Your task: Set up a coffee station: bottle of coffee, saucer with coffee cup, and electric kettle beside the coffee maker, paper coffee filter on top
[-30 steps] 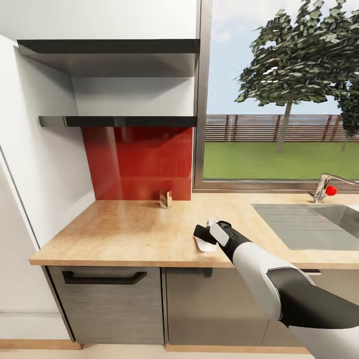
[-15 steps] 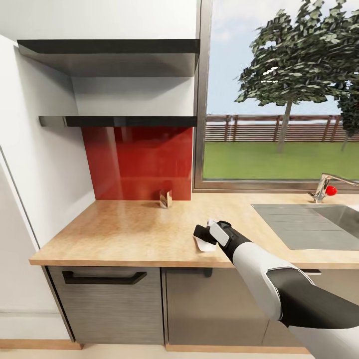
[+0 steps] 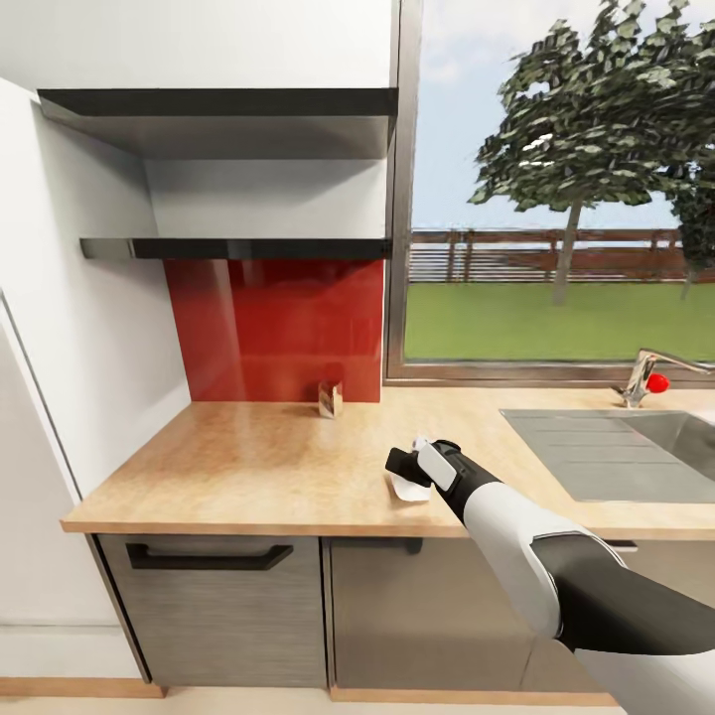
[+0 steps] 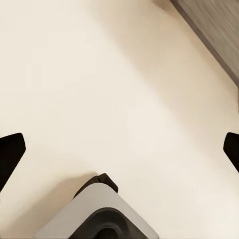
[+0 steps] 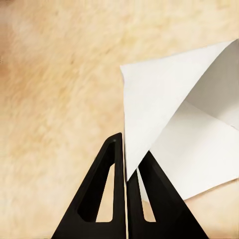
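Just above the wooden tabletop (image 3: 258,467), the right claw (image 5: 125,164) is pinching the white paper filter (image 5: 174,124) near the front edge — fingers clenched on it. Over pale floor (image 4: 99,89), the left claw (image 4: 119,149) is hanging wide apart.

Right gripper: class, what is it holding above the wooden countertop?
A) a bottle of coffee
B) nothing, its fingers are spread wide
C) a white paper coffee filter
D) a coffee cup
C: in the right wrist view the right gripper has its two black fingers closed together on the edge of the white paper coffee filter, over the countertop.
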Controlling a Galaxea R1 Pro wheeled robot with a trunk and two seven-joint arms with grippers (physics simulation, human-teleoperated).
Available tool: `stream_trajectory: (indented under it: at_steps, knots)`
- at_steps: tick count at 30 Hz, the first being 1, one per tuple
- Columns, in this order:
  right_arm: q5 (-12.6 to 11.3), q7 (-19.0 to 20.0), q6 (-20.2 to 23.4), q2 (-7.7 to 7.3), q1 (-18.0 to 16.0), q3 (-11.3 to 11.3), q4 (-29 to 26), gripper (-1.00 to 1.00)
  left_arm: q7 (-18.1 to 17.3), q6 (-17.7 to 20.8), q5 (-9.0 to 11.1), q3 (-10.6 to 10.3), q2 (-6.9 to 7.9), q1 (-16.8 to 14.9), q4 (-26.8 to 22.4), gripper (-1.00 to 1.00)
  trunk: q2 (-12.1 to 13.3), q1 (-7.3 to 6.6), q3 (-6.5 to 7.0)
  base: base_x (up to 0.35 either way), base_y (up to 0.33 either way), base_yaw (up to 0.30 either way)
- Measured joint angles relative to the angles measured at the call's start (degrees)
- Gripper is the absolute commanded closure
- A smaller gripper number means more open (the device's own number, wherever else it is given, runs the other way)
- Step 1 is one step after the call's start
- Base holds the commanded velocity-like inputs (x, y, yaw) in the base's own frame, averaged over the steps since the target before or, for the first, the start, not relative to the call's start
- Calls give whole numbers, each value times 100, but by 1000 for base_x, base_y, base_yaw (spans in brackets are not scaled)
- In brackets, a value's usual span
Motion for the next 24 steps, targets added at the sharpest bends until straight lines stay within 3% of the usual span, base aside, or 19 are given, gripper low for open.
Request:
stream_trajectory:
  at_steps: [24]
  knots:
    - [-6,8,-62,0,0,0,-137,100,62,5,-4,0,-7,0,0,-100,964,-528,432,0,0,0]
